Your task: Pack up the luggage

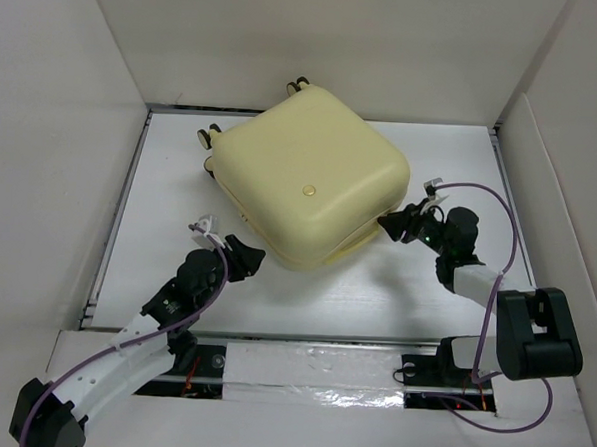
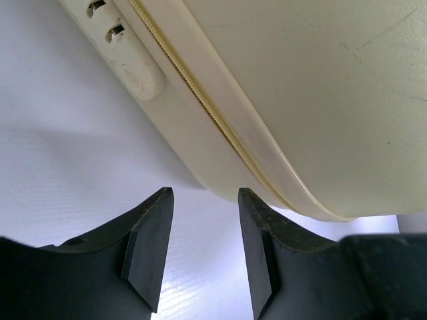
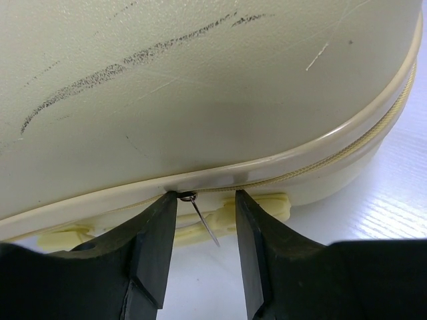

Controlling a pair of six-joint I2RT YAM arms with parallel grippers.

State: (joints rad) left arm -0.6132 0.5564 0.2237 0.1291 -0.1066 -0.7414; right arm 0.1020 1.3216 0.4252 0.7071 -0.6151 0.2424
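The luggage (image 1: pixel 306 179) lies shut and flat at the middle of the white table, a pale yellow hard shell with its wheels (image 1: pixel 210 135) toward the back left. My left gripper (image 1: pixel 252 256) is at its near left corner, open with only table between the fingers (image 2: pixel 203 197); the right fingertip sits just under the shell (image 2: pixel 320 87). My right gripper (image 1: pixel 387 225) is at the luggage's right edge, open (image 3: pixel 205 197). A thin metal zipper pull (image 3: pixel 203 217) hangs from the zipper seam (image 3: pixel 320 168) between its fingers, close to the left one, not clamped.
White walls (image 1: pixel 44 120) box the table in on the left, back and right. A taped strip (image 1: pixel 311 369) runs along the near edge between the arm bases. A pale yellow handle (image 2: pixel 137 73) and a zipper lock with two slots stick out from the shell's sides.
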